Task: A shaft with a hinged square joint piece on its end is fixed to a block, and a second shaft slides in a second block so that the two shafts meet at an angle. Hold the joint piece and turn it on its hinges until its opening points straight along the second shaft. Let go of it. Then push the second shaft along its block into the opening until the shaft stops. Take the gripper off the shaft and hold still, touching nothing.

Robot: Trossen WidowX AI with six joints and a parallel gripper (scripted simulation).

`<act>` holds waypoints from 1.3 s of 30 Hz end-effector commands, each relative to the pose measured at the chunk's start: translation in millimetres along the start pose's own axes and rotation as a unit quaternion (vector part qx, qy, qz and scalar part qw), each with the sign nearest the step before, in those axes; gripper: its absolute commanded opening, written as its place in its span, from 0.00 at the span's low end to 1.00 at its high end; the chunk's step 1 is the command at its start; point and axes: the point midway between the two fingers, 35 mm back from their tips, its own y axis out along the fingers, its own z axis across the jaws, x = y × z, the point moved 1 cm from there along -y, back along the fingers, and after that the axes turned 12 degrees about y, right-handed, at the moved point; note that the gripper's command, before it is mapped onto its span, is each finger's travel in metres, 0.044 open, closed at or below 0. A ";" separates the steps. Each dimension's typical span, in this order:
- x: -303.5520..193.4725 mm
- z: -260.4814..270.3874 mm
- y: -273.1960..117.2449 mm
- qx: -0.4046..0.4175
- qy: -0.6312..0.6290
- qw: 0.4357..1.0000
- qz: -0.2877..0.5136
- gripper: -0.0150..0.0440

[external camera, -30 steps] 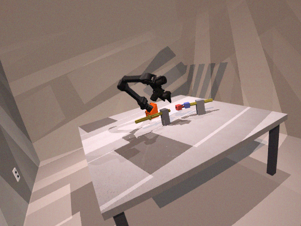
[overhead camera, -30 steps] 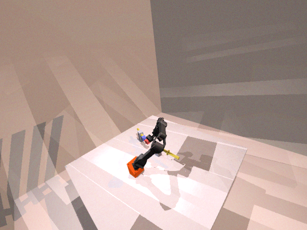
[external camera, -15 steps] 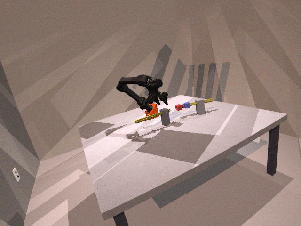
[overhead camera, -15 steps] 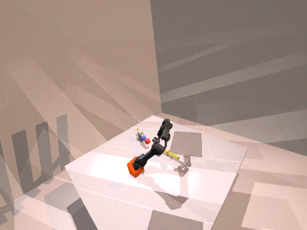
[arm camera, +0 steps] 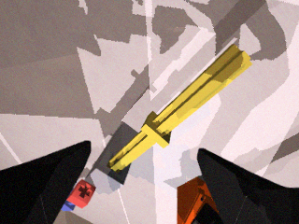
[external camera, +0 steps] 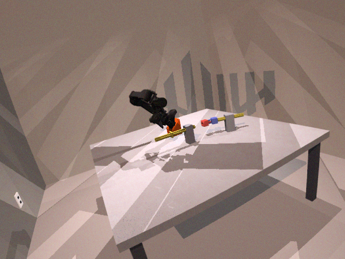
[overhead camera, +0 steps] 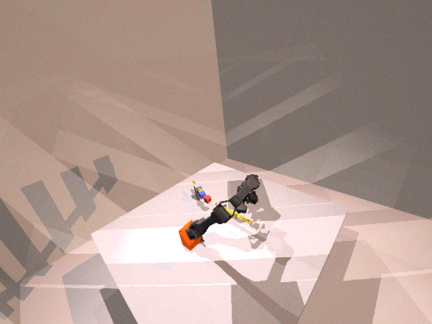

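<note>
The red joint piece [overhead camera: 207, 199] [external camera: 204, 122] [arm camera: 83, 193] hangs on the blue hinge part [overhead camera: 202, 193] [external camera: 213, 120] [arm camera: 67, 205] at the end of the first shaft [external camera: 239, 114]. Its cross-shaped opening faces roughly toward the second shaft; exact alignment cannot be told. The yellow second shaft [overhead camera: 243, 217] [external camera: 161, 137] [arm camera: 201, 93] passes through its grey block [external camera: 190, 136] [arm camera: 121, 176]. Its tip sticks out a little, with a gap before the red piece. Its collar [external camera: 171, 134] [arm camera: 161, 135] stands clear of the block. My gripper [external camera: 167, 127] [arm camera: 145, 149] is open and empty above the shaft near the collar.
The first shaft's grey block [external camera: 229, 123] stands farther back on the white table [overhead camera: 167, 300] [external camera: 156, 200]. The orange arm base [overhead camera: 188, 238] [external camera: 174, 128] [arm camera: 188, 197] stands beside the second shaft. The dark arm arches over the second block.
</note>
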 end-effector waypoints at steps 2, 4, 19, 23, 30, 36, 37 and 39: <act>34.9 -31.4 -17.6 -0.018 -0.072 0.997 -0.023 1.00; 34.9 -31.4 -17.6 -0.018 -0.072 0.997 -0.023 1.00; 39.9 -29.9 5.9 -0.043 0.065 0.995 -0.064 1.00; 41.8 -30.0 16.6 -0.050 0.128 0.987 -0.086 1.00; 44.5 -31.4 35.0 -0.057 0.237 0.962 -0.126 1.00; 45.7 -33.1 46.3 -0.056 0.303 0.939 -0.153 1.00; 45.7 -33.1 46.3 -0.056 0.303 0.939 -0.153 1.00; 45.7 -33.1 46.3 -0.056 0.303 0.939 -0.153 1.00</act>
